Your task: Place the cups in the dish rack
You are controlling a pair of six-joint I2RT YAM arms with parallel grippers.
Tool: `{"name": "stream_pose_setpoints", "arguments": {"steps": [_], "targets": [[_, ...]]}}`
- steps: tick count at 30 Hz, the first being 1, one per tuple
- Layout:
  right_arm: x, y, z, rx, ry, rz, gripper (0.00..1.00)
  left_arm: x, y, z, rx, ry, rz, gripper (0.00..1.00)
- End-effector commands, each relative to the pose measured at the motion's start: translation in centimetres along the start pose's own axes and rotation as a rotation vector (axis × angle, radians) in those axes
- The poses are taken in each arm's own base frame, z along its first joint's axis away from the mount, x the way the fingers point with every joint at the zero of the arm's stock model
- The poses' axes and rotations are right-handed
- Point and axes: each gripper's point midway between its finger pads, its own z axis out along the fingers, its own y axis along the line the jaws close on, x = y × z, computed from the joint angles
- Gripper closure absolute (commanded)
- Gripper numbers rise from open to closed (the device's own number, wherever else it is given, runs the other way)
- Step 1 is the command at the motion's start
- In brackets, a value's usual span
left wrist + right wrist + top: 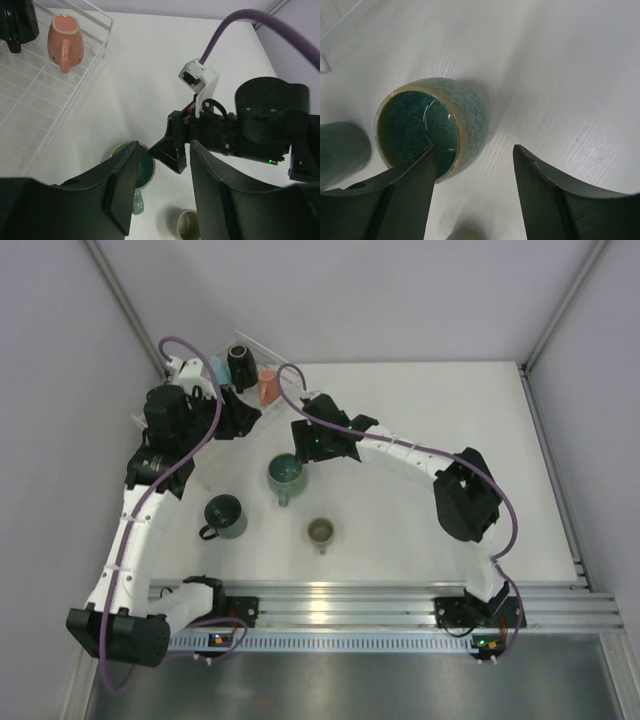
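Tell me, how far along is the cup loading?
Done: a black mug, a salmon pink mug and a light blue cup sit in the clear plastic dish rack. In hand: nothing yet; the right gripper is nearing the wall of the teal mug, jaws open. Still to go: that mug, a dark green mug and a small olive cup.
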Motion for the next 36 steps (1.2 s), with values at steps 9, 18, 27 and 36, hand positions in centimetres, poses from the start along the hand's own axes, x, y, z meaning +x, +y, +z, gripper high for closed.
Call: {"name": "stream_pose_setpoints", "arguments": {"steps": [9, 18, 27, 36], "targets": [[2.1, 0.8, 3.7, 0.098, 0.075, -0.042, 0.42, -0.9, -0.3, -2.9, -0.03, -0.128, -0.015, 0.49], [3.5, 1.5, 5.2, 0.077, 0.123, -0.047, 0.59, -1.3, -0.1, -3.8, -0.059, -0.165, -0.012, 0.49], [2.2, 2.5, 3.9, -0.039, 0.072, 0.037, 1.0, 0.0, -0.4, -3.2, -0.018, -0.119, -0.011, 0.49], [-5.0, 2.0, -3.7, -0.331, -0.157, 0.231, 1.0, 0.2, -3.9, -2.7, 0.181, -0.044, -0.021, 0.49]]}}
